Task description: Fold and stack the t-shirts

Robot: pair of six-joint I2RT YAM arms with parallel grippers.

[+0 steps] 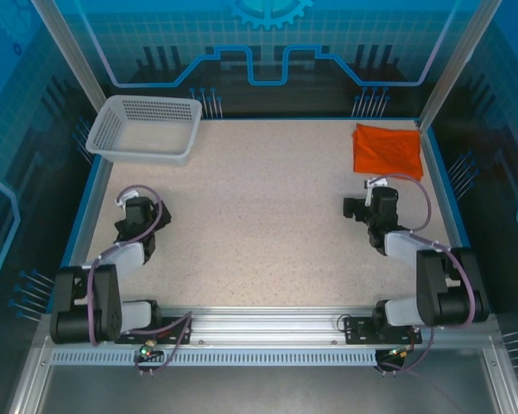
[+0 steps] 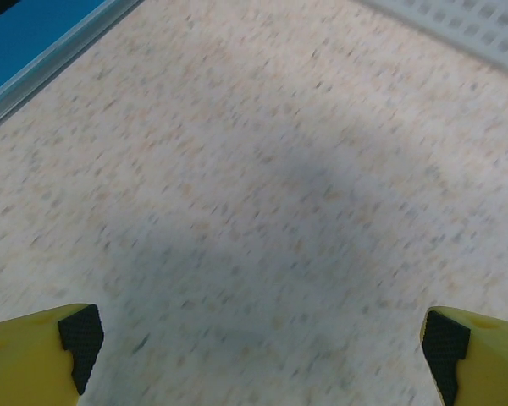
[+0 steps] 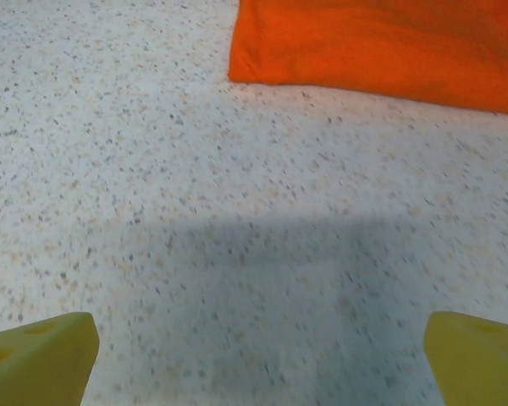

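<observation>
Both my left tool and right tool gape empty, and the orange t-shirt lies flat in the desk's far right corner, just ahead of the right one; light and floppy, I reckon, so I'd pinch its near hem corner.

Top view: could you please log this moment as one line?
t-shirt folded, far right corner; basket far left; left gripper open, empty; right gripper open, facing t-shirt
</observation>
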